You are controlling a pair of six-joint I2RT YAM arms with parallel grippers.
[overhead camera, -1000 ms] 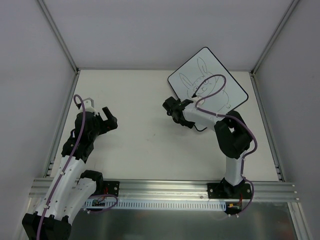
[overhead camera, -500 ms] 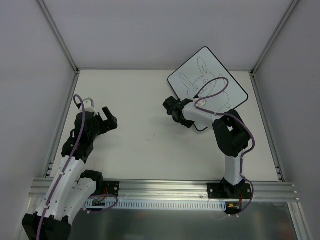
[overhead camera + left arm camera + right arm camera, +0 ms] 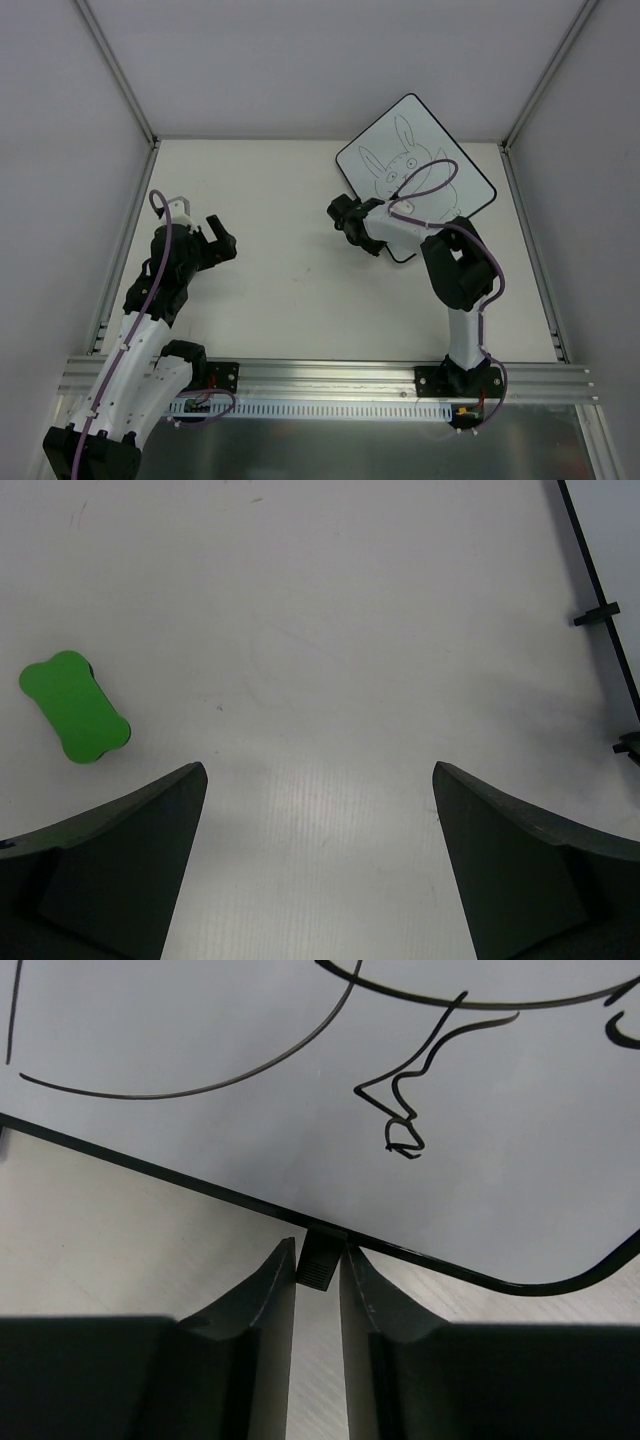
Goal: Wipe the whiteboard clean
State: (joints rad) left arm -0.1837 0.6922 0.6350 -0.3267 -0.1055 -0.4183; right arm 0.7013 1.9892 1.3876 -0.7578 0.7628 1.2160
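Observation:
The whiteboard [image 3: 425,150], with a thin black frame and a black rabbit drawing, lies at the back right of the table. My right gripper [image 3: 372,209] sits at its near-left edge. In the right wrist view the gripper [image 3: 318,1250] is shut on the board's small black foot [image 3: 322,1262], and the whiteboard [image 3: 200,1030] fills the upper part. My left gripper [image 3: 222,238] hangs over the left of the table. It is open and empty in the left wrist view [image 3: 318,780], where a green eraser [image 3: 74,720] lies at the far left. The board's edge [image 3: 620,540] shows at the right.
Grey walls and metal rails [image 3: 125,250] bound the table. The right arm's purple cable [image 3: 425,185] loops over the board. A second black foot [image 3: 597,613] of the board shows in the left wrist view. The eraser does not show in the top view.
The right arm's elbow has shifted slightly left while its gripper stays at the board's edge. The board and the left arm have barely moved.

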